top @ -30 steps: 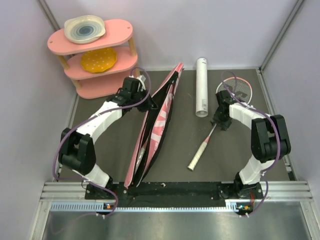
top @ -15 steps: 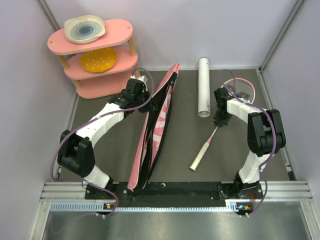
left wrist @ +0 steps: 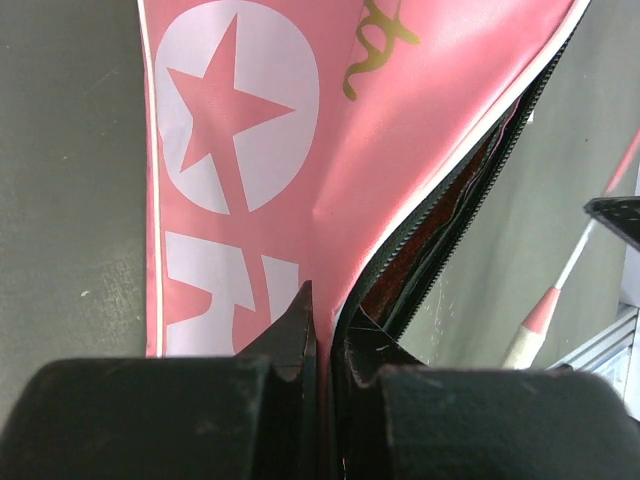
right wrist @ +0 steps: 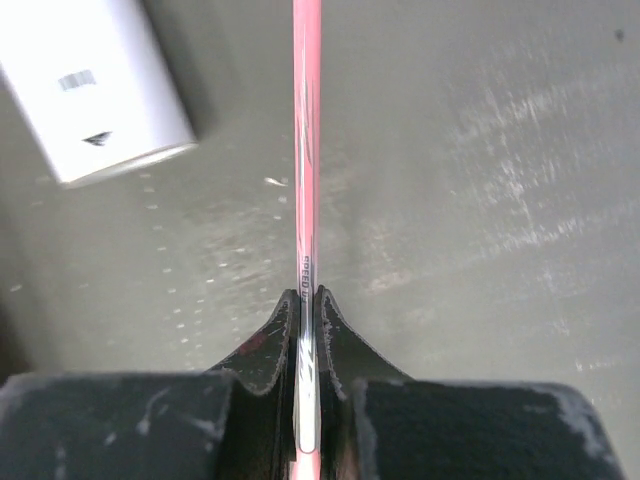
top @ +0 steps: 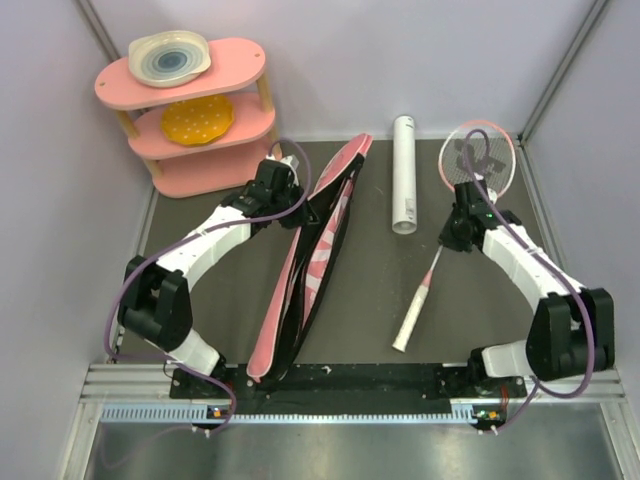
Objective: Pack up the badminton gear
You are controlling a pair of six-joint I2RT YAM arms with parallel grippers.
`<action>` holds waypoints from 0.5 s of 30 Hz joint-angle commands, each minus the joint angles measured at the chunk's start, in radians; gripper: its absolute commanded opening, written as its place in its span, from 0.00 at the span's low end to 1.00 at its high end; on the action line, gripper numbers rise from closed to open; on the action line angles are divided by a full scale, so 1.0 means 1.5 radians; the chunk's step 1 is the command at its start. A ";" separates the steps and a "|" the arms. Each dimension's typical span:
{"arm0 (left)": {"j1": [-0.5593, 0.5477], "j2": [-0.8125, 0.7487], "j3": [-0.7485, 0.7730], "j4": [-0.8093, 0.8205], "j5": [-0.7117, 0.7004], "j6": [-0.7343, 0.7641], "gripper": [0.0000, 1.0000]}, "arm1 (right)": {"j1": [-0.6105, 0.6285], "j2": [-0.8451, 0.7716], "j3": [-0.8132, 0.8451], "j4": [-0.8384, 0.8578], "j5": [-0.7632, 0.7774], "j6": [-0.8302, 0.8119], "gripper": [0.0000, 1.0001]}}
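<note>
In the middle of the dark grey table (top: 370,300) lies the long pink fabric racket bag (top: 318,235). It is placed diagonally, w/ its black zip open along one side. Inside I see only dark lining w/ a reddish tone; whether sth is in it, I cannot tell. On the bag's face are a white circle w/ a pink star, under it a big white "R", and gold script too curly to read. The left pincer (left wrist: 322,310) is clenched on the bag's edge, just beside the zip.

Right of the bag and apart from it, the white cylindrical tube (top: 404,175) lies flat. Near its end it has a barcode label and a small black triangle mark. Its contents are not visible.

The pink-framed racket w/ white handle (top: 414,318) is right of the tube, head toward the far right corner. The right pincer (right wrist: 308,310) is clamped on its thin pink shaft. Small print there starts w/ "SPEED"; the rest is hidden btw. the fingers.

At the far left stands a pink three-tier shelf (top: 235,52). A pale dish w/ blue rings (top: 170,57) is on the top tier, and a yellow dotted plate (top: 198,120) is on the middle one.
</note>
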 commanded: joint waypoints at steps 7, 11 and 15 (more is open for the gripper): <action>0.001 -0.007 -0.001 0.048 0.032 -0.014 0.00 | -0.011 -0.186 -0.140 0.243 -0.310 -0.116 0.00; 0.011 0.002 -0.021 0.100 0.076 -0.037 0.00 | 0.000 -0.269 -0.212 0.390 -0.473 -0.037 0.00; 0.015 0.003 -0.053 0.188 0.108 -0.074 0.00 | 0.059 -0.286 -0.216 0.485 -0.573 0.070 0.00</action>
